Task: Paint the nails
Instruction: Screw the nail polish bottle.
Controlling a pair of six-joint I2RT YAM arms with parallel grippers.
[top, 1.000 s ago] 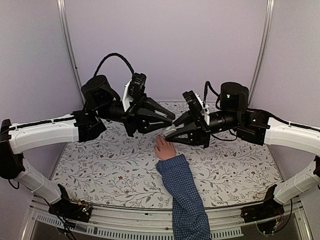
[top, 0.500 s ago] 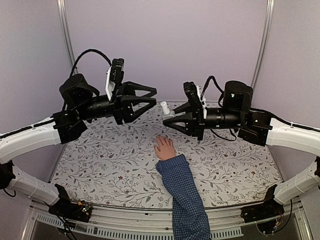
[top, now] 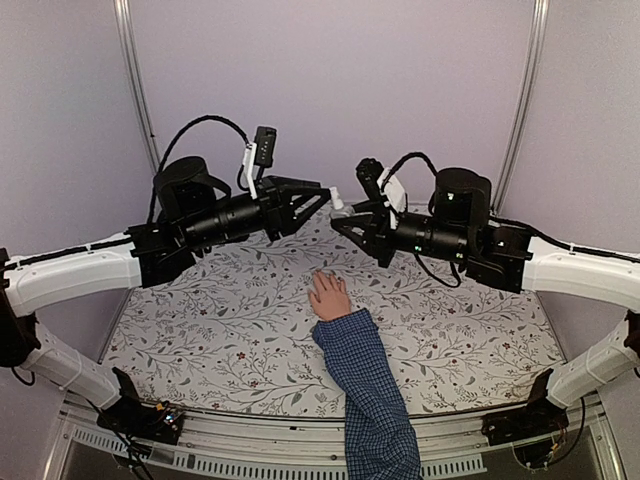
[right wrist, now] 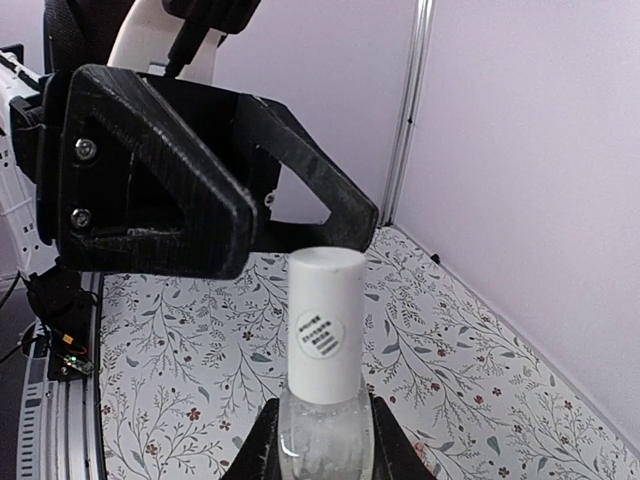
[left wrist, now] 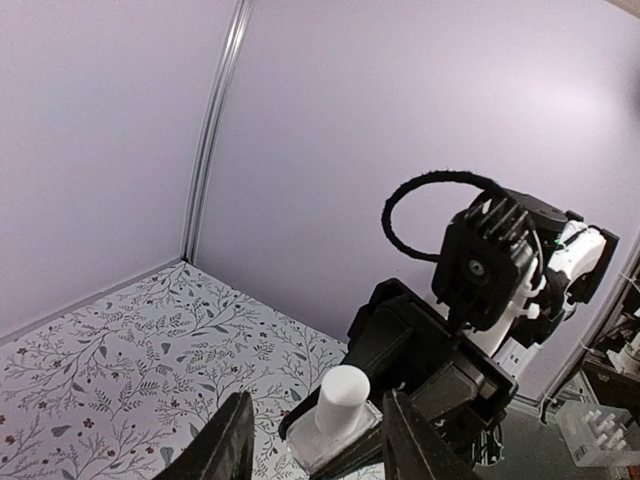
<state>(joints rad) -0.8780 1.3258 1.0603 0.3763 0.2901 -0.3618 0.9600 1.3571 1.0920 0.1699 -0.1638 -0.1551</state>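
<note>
A small pale hand [top: 328, 296] at the end of a blue checked sleeve [top: 370, 395] lies palm down on the floral table; its nails are too small to make out. My right gripper [top: 345, 212] is shut on a clear nail polish bottle [right wrist: 322, 425] with a white cap [right wrist: 326, 320], held high above the table. My left gripper [top: 318, 194] is open, its fingers [left wrist: 232, 450] either side of the white cap [left wrist: 343, 398] without touching it. The left gripper's black fingers [right wrist: 180, 180] loom just behind the cap in the right wrist view.
The floral tablecloth [top: 220, 320] covers the table. Pale purple walls [top: 330, 90] with metal corner rails [top: 135, 90] close in the back and sides. Both arms meet above the table's far middle, well over the hand.
Both grippers have moved back from above the hand. The left gripper swung out left, then came back in so its open fingers now flank the bottle's cap, which the right gripper still holds.
</note>
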